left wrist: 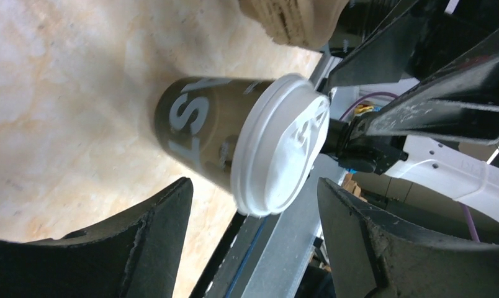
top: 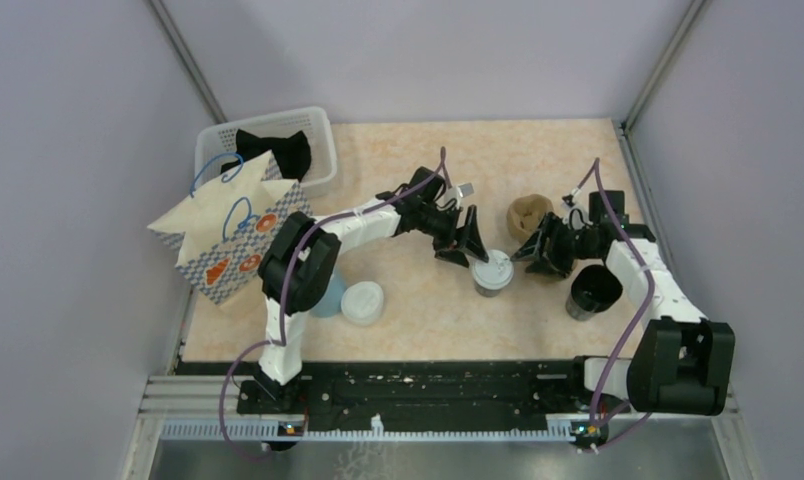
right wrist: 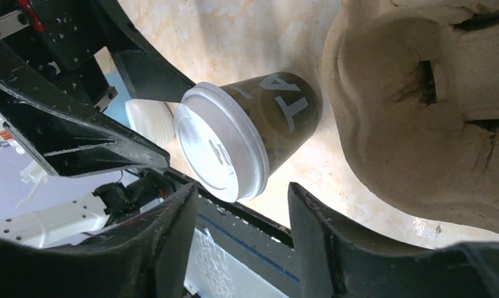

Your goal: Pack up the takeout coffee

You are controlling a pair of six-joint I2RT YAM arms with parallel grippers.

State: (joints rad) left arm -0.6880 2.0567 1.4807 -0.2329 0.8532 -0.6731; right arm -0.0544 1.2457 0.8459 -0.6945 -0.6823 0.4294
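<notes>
The takeout coffee (top: pixel 492 272) is a dark brown cup with white lettering and a round white lid (left wrist: pixel 281 143). It stands upright on the table between my two grippers. My left gripper (top: pixel 470 250) hangs just to its upper left, jaws open, with the lid beyond the fingertips (left wrist: pixel 166 211) and nothing between them. My right gripper (top: pixel 526 254) sits just to the cup's right, also open and empty. In the right wrist view the cup (right wrist: pixel 278 115) lies just past the open gripper (right wrist: pixel 242 205). The left gripper (left wrist: pixel 253 205) touches nothing.
A brown moulded pulp carrier (top: pixel 530 215) lies behind the right gripper. A lidless black cup (top: pixel 593 290) stands at the right. A light blue cup (top: pixel 328 296) and a white lid (top: pixel 362 302) sit at the left, beyond them a patterned paper bag (top: pixel 233 235) and a white basket (top: pixel 318 125).
</notes>
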